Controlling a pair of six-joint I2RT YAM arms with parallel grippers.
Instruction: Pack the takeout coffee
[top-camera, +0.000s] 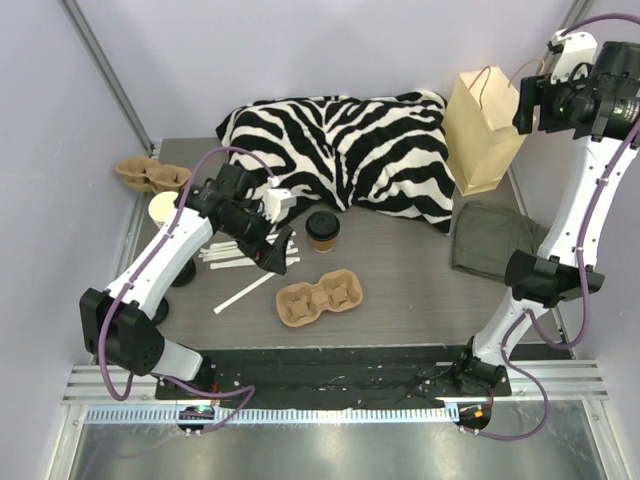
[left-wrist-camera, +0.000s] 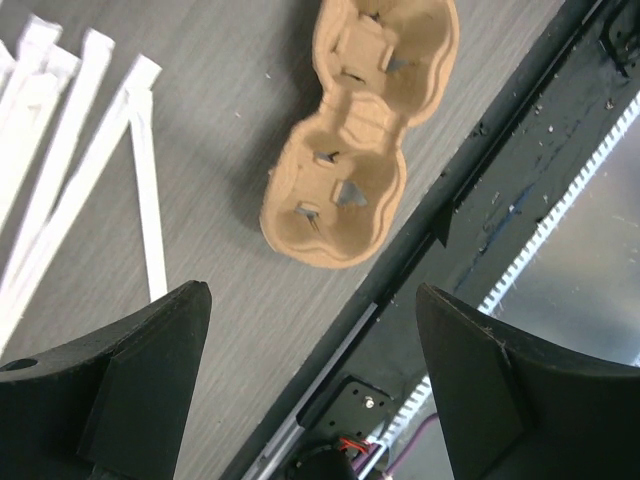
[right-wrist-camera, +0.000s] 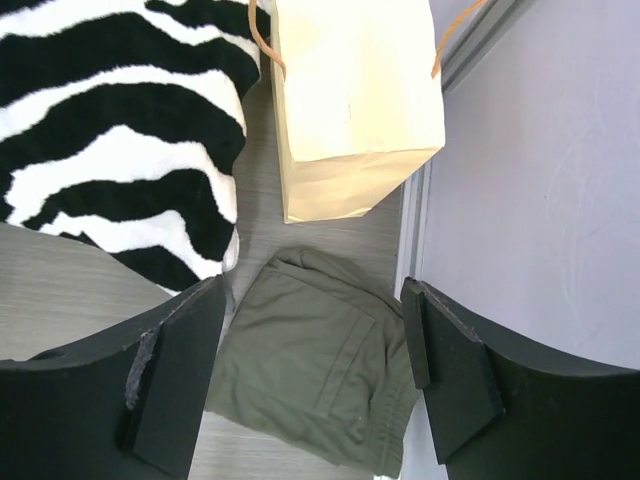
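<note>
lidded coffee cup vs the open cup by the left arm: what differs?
Top: the coffee cup wears a black lid; the open cup shows a pale, bare mouth.
Place: the coffee cup stands free mid-table, in front of the zebra cushion; the open cup sits at the left, partly hidden by the left arm.
Shared: both stand upright.

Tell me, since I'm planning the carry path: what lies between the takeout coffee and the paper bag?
The zebra-striped cushion lies between the takeout coffee and the paper bag, seen in the top view.
</note>
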